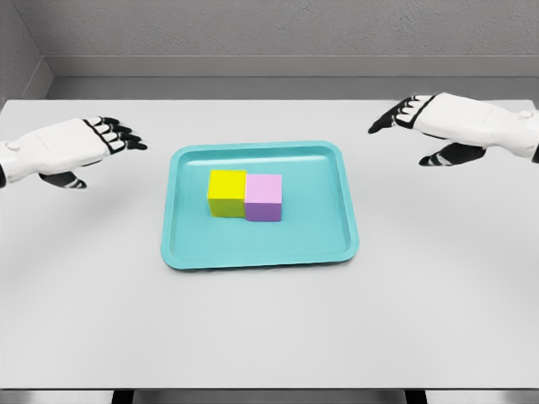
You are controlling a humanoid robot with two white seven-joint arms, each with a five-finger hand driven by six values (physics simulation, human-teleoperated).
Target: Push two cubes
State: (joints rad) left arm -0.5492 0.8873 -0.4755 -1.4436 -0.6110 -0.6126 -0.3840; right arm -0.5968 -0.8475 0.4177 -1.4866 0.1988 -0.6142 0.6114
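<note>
Cubes first, as the head view shows them: a yellow cube (226,193) and a pink cube (264,197) sit side by side, faces touching, near the middle of a teal tray (337,244) that lies on the white tabletop (269,337). Yellow is on the left, pink on the right, so the pair's long axis runs left to right across the tray. The left hand (80,147) hovers over the tabletop well to the left of the tray, fingers extended and slightly spread, holding nothing, fingertips aimed toward the right. The right hand (442,126) hovers beyond the tray's far right corner, fingers likewise loose and apart, empty, pointing left. Neither hand touches the tray or a cube. The cubes lie inward and somewhat nearer the robot than both hands. By this layout the yellow cube is the left hand's nearer target and the pink cube the right's; the left hand looks closer to its cube than the right hand does. Since the cubes already touch, a push along their shared axis from either side would probably move both together.
</note>
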